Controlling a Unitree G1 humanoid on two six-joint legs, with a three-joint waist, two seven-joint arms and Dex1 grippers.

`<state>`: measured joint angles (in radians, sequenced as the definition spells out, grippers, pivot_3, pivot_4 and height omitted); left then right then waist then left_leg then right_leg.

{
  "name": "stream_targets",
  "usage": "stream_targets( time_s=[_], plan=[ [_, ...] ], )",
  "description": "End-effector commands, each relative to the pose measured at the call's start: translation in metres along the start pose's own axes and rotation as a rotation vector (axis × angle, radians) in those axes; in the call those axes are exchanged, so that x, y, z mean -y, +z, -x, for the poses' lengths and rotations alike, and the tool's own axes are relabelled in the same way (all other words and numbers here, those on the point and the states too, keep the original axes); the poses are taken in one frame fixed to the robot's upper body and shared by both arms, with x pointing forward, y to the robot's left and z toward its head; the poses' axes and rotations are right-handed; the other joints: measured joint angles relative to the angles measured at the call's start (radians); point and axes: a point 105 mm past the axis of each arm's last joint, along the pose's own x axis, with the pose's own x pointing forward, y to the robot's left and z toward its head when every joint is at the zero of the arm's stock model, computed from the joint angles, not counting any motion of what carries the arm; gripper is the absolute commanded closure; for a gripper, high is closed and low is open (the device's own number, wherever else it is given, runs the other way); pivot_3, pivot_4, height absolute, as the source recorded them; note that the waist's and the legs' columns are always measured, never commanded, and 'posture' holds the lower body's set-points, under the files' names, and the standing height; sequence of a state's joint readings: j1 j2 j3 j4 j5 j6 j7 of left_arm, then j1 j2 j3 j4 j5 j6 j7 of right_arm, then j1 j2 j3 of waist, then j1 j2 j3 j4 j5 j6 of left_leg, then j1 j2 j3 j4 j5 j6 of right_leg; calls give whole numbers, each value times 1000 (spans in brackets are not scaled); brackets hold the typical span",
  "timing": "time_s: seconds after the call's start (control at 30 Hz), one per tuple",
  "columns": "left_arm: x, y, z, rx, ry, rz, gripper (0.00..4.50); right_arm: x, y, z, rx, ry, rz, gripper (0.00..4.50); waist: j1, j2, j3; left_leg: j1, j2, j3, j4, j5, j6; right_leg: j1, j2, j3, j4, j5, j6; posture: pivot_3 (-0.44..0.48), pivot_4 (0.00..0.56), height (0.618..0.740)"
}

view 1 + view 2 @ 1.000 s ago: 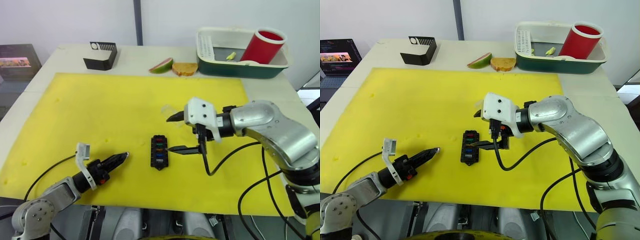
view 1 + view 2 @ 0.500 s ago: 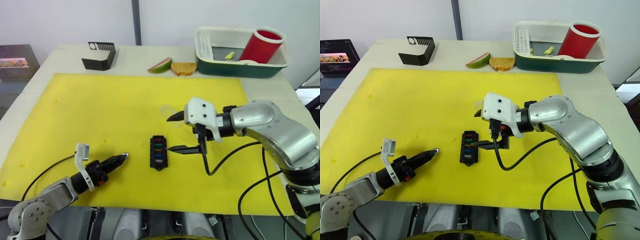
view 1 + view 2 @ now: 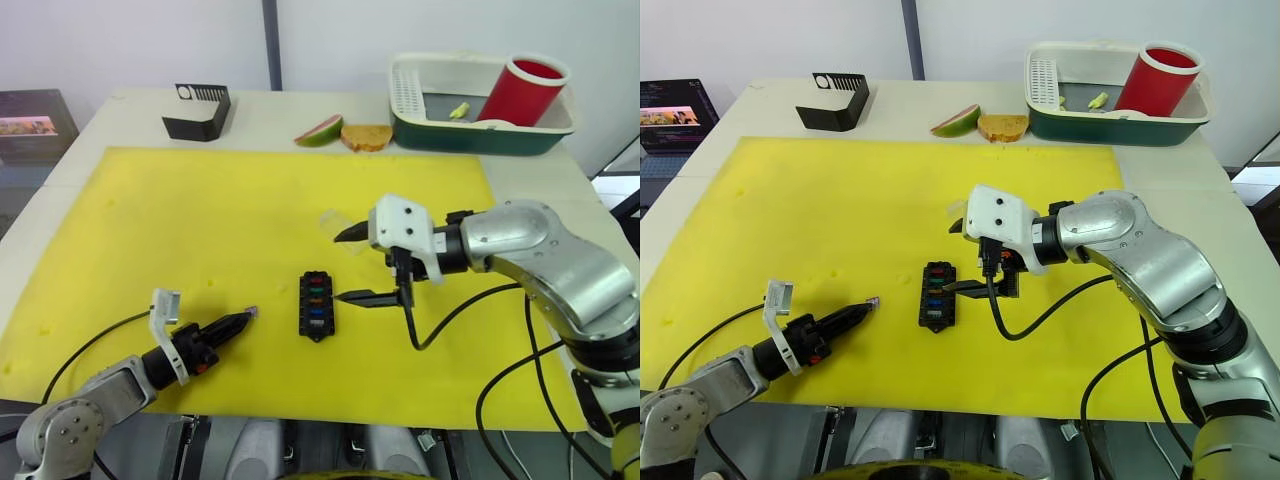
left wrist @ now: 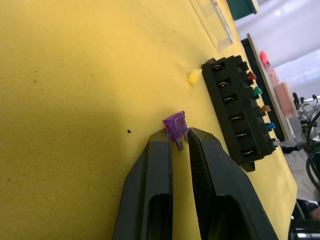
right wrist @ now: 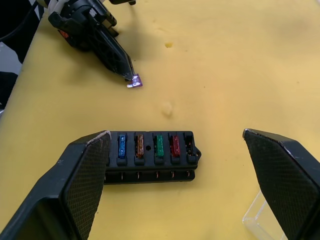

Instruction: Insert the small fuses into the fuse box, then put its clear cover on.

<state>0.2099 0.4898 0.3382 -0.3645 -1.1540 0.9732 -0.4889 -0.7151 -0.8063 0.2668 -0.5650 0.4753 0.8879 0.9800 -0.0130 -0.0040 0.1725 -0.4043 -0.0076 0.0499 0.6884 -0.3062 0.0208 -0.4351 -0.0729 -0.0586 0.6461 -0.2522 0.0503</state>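
Left fingers (image 4: 177, 145) pinching purple fuse (image 4: 175, 124)

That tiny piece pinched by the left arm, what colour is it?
Purple: the fuse shows best in the left wrist view.

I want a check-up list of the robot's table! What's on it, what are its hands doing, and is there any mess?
Surface: yellow mat on a pale table.
Job's things: fuse box on the mat, with blue, amber, green and red fuses in its slots; purple fuse at the left tips; clear cover lying on the mat beyond the box.
Clutter: black slotted stand, fruit slice, bread, tray holding a red cup.
Grippers: left end effector shut on the purple fuse; right end effector open by the fuse box.
Cables: black cable looping under the right arm.
Surroundings: laptop at left.
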Motion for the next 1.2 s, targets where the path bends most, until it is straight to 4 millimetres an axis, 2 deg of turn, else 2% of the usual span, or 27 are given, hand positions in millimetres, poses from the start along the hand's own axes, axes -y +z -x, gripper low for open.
stream_targets(
  time_s=[0.03,0.2,0.27,0.67,0.77,0.97,1.07,1.2],
  plan=[
    [-13,-8,3,-35,67,13,3884,2,10,3,18,-17,51,0,1,0,0,0,0,0,0,0,0,0,0,0,0,0,0,0,150,740],
    [-14,-7,2,-35,68,6,3884,2,10,4,18,-20,52,0,1,0,0,0,0,0,0,0,0,0,0,0,0,0,0,0,150,740],
    [-15,-5,3,-33,67,4,4449,2,10,4,18,-20,52,0,1,0,0,0,0,0,0,0,0,0,0,0,0,0,0,0,150,740],
    [-12,6,4,-46,21,-18,4479,2,10,3,21,-24,46,0,1,1,0,2,0,0,-4,2,-2,0,0,0,0,0,-1,0,150,740],
    [5,20,6,-56,-86,-57,4479,2,10,5,38,-19,10,0,1,0,0,2,0,0,-4,2,-3,0,0,0,0,0,-1,0,150,740],
    [53,61,5,-98,-332,-203,4479,6,15,15,120,34,-234,0,3,-1,1,-1,0,0,-4,2,-3,-2,0,0,-1,0,-1,0,150,740],
    [86,79,2,-163,-482,-318,4479,12,20,23,180,61,-364,0,0,-2,1,-2,-1,0,-4,2,-2,-3,-1,0,-2,0,-1,0,150,740],
    [116,92,-5,-237,-622,-431,4479,19,28,27,226,73,-459,0,0,-2,1,-3,-1,1,-4,2,-2,-5,-1,-1,-1,1,0,0,150,740]
  ],
)
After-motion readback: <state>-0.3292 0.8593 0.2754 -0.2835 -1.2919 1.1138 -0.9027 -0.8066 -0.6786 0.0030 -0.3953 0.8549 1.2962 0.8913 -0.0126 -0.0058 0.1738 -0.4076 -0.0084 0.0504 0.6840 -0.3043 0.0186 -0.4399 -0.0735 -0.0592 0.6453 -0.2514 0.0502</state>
